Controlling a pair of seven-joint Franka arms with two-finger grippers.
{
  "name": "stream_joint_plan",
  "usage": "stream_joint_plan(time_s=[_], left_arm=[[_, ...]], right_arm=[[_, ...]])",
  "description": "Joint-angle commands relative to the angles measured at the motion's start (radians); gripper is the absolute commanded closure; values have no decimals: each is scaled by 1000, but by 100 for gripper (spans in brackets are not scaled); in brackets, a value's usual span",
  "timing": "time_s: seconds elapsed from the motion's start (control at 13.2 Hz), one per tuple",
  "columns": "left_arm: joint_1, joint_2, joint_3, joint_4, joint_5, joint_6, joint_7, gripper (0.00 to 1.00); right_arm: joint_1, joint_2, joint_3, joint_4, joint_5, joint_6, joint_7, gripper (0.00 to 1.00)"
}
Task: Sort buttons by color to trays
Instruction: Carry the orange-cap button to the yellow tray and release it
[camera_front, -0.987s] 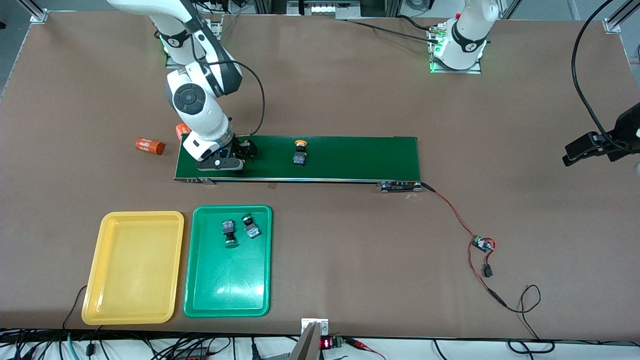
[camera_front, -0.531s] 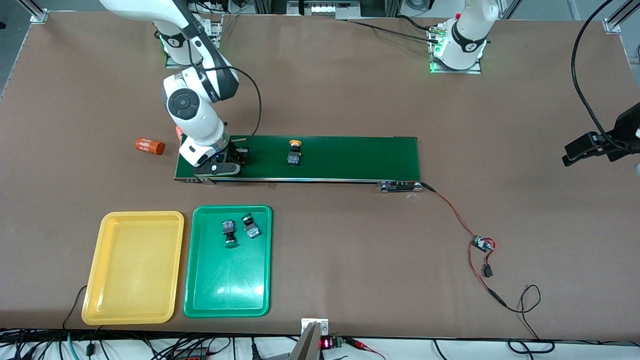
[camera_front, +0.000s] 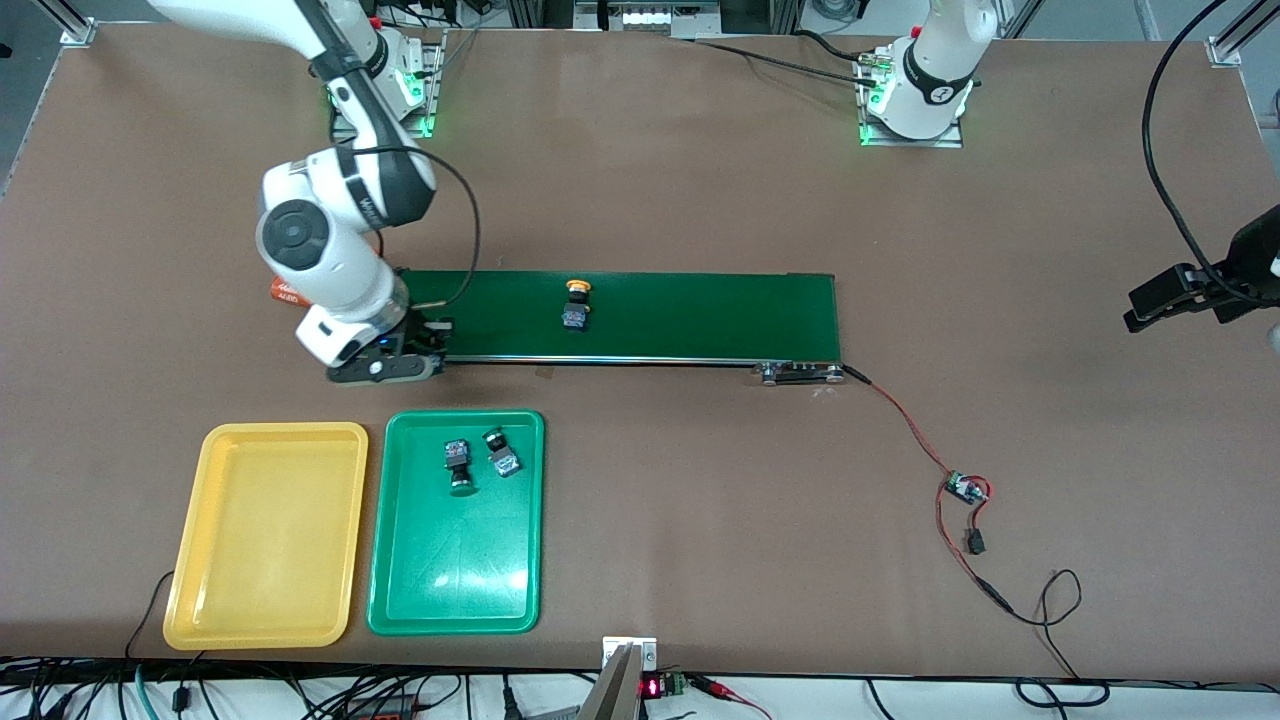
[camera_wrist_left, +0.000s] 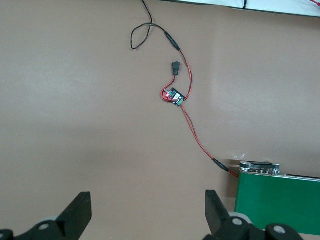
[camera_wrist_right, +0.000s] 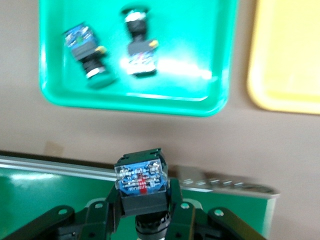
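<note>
My right gripper (camera_front: 405, 355) is shut on a button (camera_wrist_right: 141, 182) with a black body and blue-white label; its cap is hidden. It hangs over the conveyor belt's (camera_front: 700, 315) edge at the right arm's end, close to the trays. A yellow-capped button (camera_front: 576, 305) lies on the belt. Two green buttons (camera_front: 458, 465) (camera_front: 500, 452) lie in the green tray (camera_front: 455, 580), also in the right wrist view (camera_wrist_right: 87, 52) (camera_wrist_right: 137, 47). The yellow tray (camera_front: 265, 560) beside it holds nothing. My left gripper (camera_wrist_left: 147, 200) is open and waits over bare table at the left arm's end (camera_front: 1150, 305).
An orange cylinder (camera_front: 285, 293) lies beside the belt at the right arm's end, partly hidden by the arm. A small circuit board (camera_front: 966, 488) with red and black wires trails from the belt's other end, also in the left wrist view (camera_wrist_left: 174, 96).
My right gripper has moved off the belt's end toward the trays with the button in it. The yellow button on the belt has drifted toward the right arm's end.
</note>
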Motion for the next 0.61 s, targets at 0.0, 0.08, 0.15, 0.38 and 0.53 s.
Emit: stream_joint_plan(time_s=[0.0, 0.08, 0.15, 0.38, 0.53], left_arm=[[4, -17, -4, -20, -6, 7, 18, 0], [4, -17, -4, -19, -6, 7, 18, 0], [4, -17, -4, -20, -6, 10, 18, 0], [3, -17, -5, -22, -6, 14, 18, 0], [4, -17, -4, -31, -6, 15, 18, 0]], right_arm=[[-111, 16, 15, 82, -4, -95, -106, 95], [-146, 16, 15, 105, -4, -129, -144, 95], [-178, 16, 15, 130, -4, -172, -186, 95], [-273, 26, 15, 153, -4, -216, -279, 95], [-320, 81, 15, 200, -5, -208, -315, 95]])
